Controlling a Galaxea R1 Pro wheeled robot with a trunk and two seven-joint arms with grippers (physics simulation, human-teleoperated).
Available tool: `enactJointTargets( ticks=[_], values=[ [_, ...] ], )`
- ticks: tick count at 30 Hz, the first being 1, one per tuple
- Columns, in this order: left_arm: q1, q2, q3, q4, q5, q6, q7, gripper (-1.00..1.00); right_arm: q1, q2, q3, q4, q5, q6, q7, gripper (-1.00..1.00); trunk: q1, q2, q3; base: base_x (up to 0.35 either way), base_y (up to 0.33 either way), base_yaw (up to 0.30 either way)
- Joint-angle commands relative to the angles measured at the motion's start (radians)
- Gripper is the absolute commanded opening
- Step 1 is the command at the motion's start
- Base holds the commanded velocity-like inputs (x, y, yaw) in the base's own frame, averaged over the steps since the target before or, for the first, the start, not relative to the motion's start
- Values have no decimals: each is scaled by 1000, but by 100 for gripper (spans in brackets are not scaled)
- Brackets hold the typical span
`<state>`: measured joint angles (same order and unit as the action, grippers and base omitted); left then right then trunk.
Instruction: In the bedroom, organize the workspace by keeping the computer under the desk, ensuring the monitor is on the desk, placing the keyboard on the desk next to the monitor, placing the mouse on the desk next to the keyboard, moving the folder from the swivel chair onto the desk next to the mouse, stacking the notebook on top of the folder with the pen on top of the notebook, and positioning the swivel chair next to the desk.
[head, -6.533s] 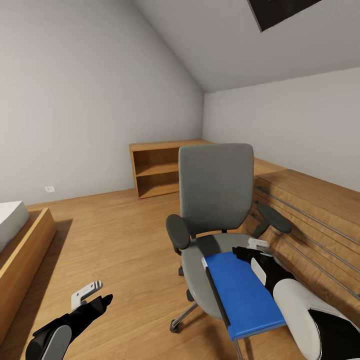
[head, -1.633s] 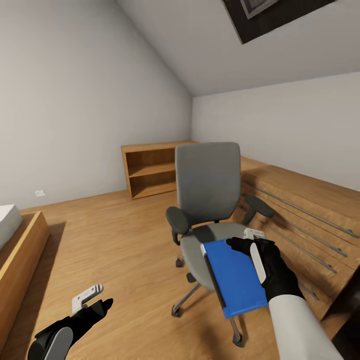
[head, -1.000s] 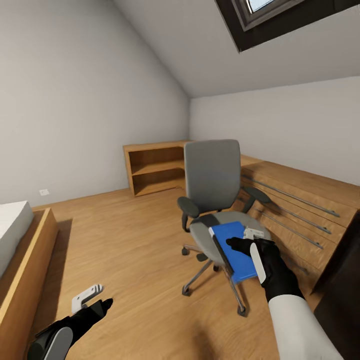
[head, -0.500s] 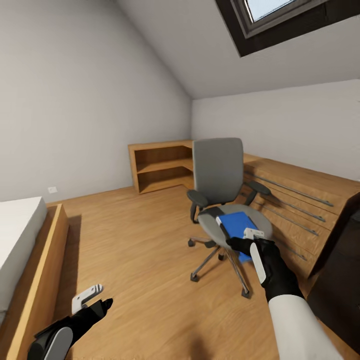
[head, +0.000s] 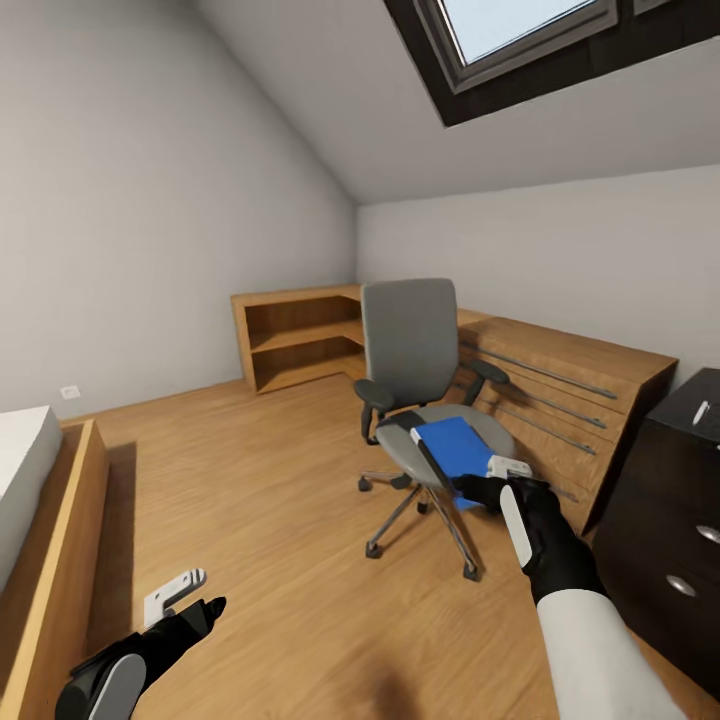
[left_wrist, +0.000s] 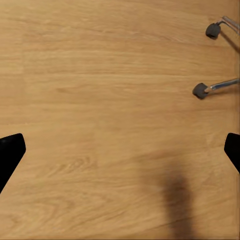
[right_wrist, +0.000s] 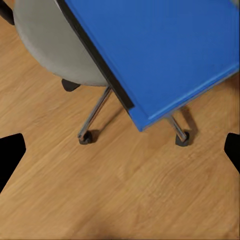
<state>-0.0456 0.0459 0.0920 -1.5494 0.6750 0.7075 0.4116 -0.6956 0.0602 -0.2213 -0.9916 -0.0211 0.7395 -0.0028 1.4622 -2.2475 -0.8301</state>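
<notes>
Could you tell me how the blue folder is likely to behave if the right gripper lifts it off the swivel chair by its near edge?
The blue folder looks flat, thin and hard-covered, so it would probably stay fairly stiff, not droop. It already overhangs the seat of the swivel chair, so it may tip or slide off. Its smooth cover could slip in the right gripper. The chair, on casters, may roll if nudged.

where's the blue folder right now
In the head view the blue folder lies on the seat of the grey swivel chair, right of centre, its near edge overhanging the seat just in front of the right gripper.
</notes>
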Motion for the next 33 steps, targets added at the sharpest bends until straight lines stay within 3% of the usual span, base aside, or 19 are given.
enactJointTargets(
  ticks=[1, 16, 21, 24, 25, 28, 31, 32, 33],
  values=[
    [0, 0, 0, -1, 11, 3, 9, 100, -1, 1, -3, -1, -2, 4, 0, 100, 0, 0, 0, -6, 4, -199],
    [0, 1, 0, -2, 11, 3, 9, 100, 1, 2, -4, 2, -4, -3, 3, 100, 0, 0, 17, -1, 1, -201],
    [0, 1, 0, -5, 11, 3, 8, 100, 2, 2, -4, 2, -40, -7, 4, 100, 0, 0, 22, 0, 0, -204],
    [0, 0, 3, -20, 12, 7, 10, 100, 20, -4, -5, 2, -150, -9, 7, 100, 0, 0, 25, 0, 0, -163],
    [0, 0, 3, -24, 13, 7, 10, 100, 23, -5, -6, 2, -165, -10, 7, 100, 0, 0, 25, 0, 0, -84],
    [0, -1, 3, -35, 15, 8, 10, 100, 34, -16, -23, 5, -266, -13, 14, 100, 11, -21, 16, 0, 0, -35],
    [0, 0, 5, -37, 17, 9, 10, 100, 41, -28, -40, 7, -317, -15, 44, 100, 23, -42, 7, 0, 0, -10],
    [0, 0, 7, -38, 18, 9, 10, 100, 48, -49, -58, 15, -351, -16, 96, 100, 27, -49, 4, 0, 0, -2],
    [0, 0, 7, -38, 18, 9, 10, 100, 49, -57, -70, 24, -360, -16, 121, 100, 30, -56, 1, 0, 0, -1]
  ],
)
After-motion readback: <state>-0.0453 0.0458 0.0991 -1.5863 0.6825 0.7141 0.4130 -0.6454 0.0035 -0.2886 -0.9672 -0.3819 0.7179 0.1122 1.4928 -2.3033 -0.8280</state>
